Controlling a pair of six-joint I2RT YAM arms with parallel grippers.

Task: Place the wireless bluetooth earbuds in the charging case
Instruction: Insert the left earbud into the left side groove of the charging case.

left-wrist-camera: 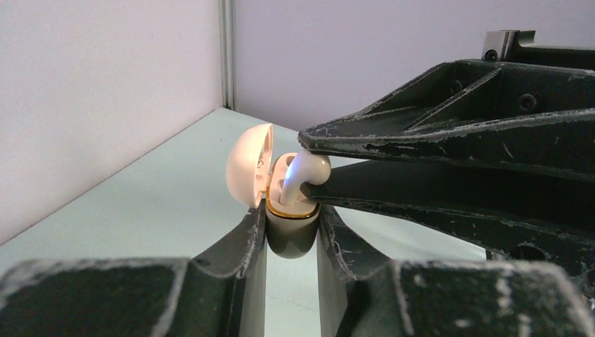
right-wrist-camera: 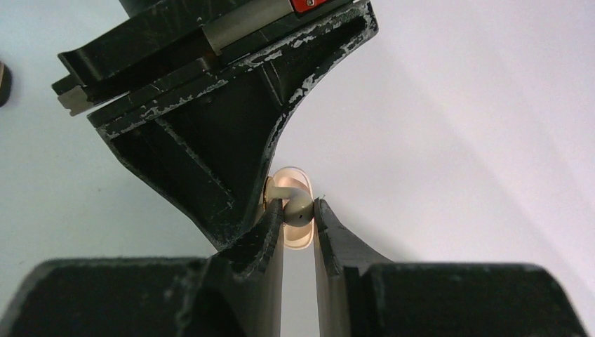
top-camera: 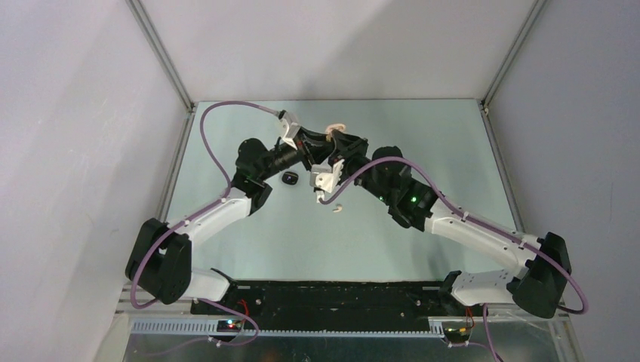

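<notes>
My right gripper (right-wrist-camera: 298, 213) pinching a cream-white earbud (left-wrist-camera: 309, 168), stem down in the gold-rimmed charging case (left-wrist-camera: 288, 246), lid open, clamped by my left gripper (left-wrist-camera: 291, 223).

Pale green table (top-camera: 423, 136), grey walls (top-camera: 332, 45)

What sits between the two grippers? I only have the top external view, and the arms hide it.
Observer: The left gripper holds a cream charging case by its base.
Operator: Is the case open?
Observer: Yes, its lid stands tilted back.
Operator: And the right gripper?
Observer: The right gripper pinches a cream-white earbud, stem down inside the case, head above the gold rim.
</notes>
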